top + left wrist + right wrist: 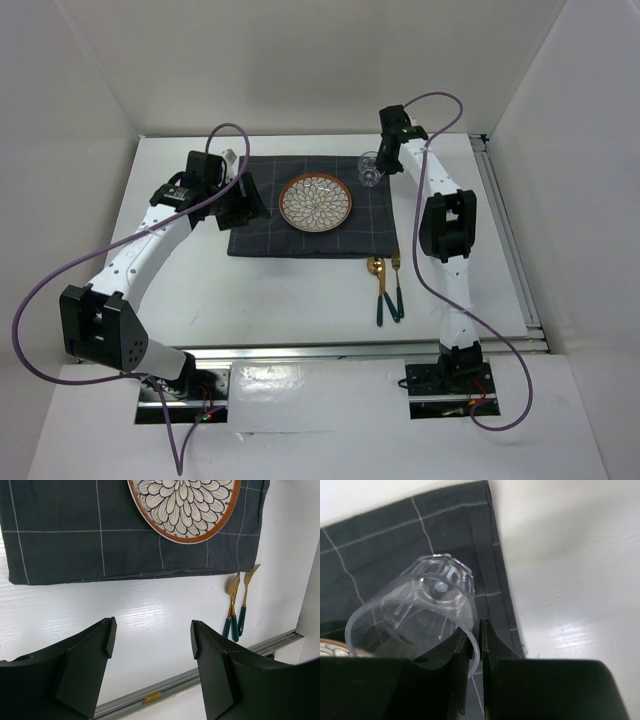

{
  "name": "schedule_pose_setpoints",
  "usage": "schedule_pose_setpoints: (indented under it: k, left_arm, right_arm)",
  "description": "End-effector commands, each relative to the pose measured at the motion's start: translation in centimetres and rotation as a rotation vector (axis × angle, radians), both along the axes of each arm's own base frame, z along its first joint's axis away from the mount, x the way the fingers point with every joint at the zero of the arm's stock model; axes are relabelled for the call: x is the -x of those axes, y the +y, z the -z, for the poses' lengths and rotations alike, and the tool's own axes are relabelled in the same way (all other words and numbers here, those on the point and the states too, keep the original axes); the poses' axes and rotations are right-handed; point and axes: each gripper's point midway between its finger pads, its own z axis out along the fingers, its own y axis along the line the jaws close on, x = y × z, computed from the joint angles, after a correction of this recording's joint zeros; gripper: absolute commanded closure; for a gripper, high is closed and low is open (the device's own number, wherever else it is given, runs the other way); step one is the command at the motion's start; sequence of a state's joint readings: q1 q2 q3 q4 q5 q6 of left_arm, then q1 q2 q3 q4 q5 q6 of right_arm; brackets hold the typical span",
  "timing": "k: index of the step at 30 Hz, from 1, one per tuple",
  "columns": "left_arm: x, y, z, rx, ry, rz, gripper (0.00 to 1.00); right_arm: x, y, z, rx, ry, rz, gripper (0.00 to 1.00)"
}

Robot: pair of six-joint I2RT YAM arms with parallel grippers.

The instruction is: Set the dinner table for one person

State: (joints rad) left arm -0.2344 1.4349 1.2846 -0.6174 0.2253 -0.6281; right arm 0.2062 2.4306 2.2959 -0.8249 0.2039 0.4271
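Lengthwise, dinner table (300, 300) runs left-right; right tool (476, 630) pinches glass (420, 610), left tool (152, 632) gapes.

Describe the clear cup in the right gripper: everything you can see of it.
The clear cup is a see-through tumbler, glass or plastic, empty, with a faceted base. It is tilted, mouth toward the wrist camera. The right gripper pinches its rim, one finger inside, one outside. It hangs over the far right corner of the dark checked cloth; whether it touches the cloth is unclear.
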Motion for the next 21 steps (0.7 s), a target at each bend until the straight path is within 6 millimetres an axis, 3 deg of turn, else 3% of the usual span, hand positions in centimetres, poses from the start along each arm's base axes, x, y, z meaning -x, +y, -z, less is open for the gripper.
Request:
schedule_pose_setpoints:
  k: [1,2,4,5,6,9,11,12,13,14,15,16,17,18,19,20,21]
  left_arm:
    - [-0.1,-0.2,-1.2,0.014,-0.048,0.016,0.22]
    - [-0.1,-0.2,-1.2,0.014,-0.048,0.016,0.22]
    - [-0.2,-0.2,-0.8,0.012,-0.039,0.016,0.22]
    - [-0.2,-0.2,-0.8,0.012,-0.039,0.016,0.22]
    - [-0.2,-0.2,-0.8,0.012,-0.039,0.016,0.22]
    - [-0.4,-0.1,-1.2,0.008,-0.049,0.01,0.22]
    - [-0.5,-0.1,-1.2,0.008,-0.049,0.01,0.22]
    - [-0.5,-0.1,-1.2,0.008,-0.049,0.01,0.22]
    - [-0.5,0.1,-1.4,0.002,-0.06,0.003,0.22]
    - [-0.5,0.1,-1.4,0.002,-0.06,0.003,0.22]
    - [-0.3,0.1,-1.8,0.004,-0.07,0.003,0.22]
    - [-0.2,-0.2,-1.8,0.005,-0.07,0.012,0.22]
    - [-0.1,0.0,-1.7,-0.002,-0.072,0.005,0.22]
    - [-0.1,-0.1,-1.8,0.004,-0.068,-0.001,0.22]
    - [0.3,0.0,-1.6,0.003,-0.065,-0.001,0.22]
    - [0.5,-0.3,-2.0,0.013,-0.073,0.001,0.22]
    - [0.5,-0.3,-1.7,0.013,-0.073,0.001,0.22]
  right_arm:
    - [-2.5,0.7,-1.2,-0.034,-0.09,-0.006,1.0]
    - [-2.5,0.9,-1.2,-0.042,-0.088,-0.013,1.0]
    - [-2.6,1.3,-1.3,-0.063,-0.093,-0.028,0.83]
    - [-2.7,1.6,-1.4,-0.073,-0.1,-0.035,0.59]
    - [-2.7,1.6,-2.0,-0.075,-0.109,-0.035,0.46]
    - [-2.8,2.0,-5.7,-0.104,-0.172,-0.052,0.23]
    - [-2.5,1.9,-9.8,-0.116,-0.24,-0.054,0.12]
    - [-1.9,1.8,-10.7,-0.117,-0.243,-0.054,0.1]
    - [-1.1,1.4,-13.8,-0.117,-0.291,-0.047,0.09]
    - [-0.4,1.1,-14.8,-0.111,-0.302,-0.04,0.09]
    - [1.1,0.7,-13.1,-0.094,-0.245,-0.045,0.09]
    - [2.9,0.4,-16.1,-0.102,-0.29,-0.046,0.09]
    - [4.0,-0.1,-16.4,-0.095,-0.295,-0.039,0.09]
    - [6.7,-0.6,-12.2,-0.075,-0.19,-0.037,0.1]
    - [8.4,-0.8,-11.6,-0.067,-0.175,-0.062,0.16]
    - [10.5,-0.6,-13.8,-0.104,-0.226,-0.088,0.21]
    - [12.4,-0.6,-12.7,-0.117,-0.199,-0.102,0.26]
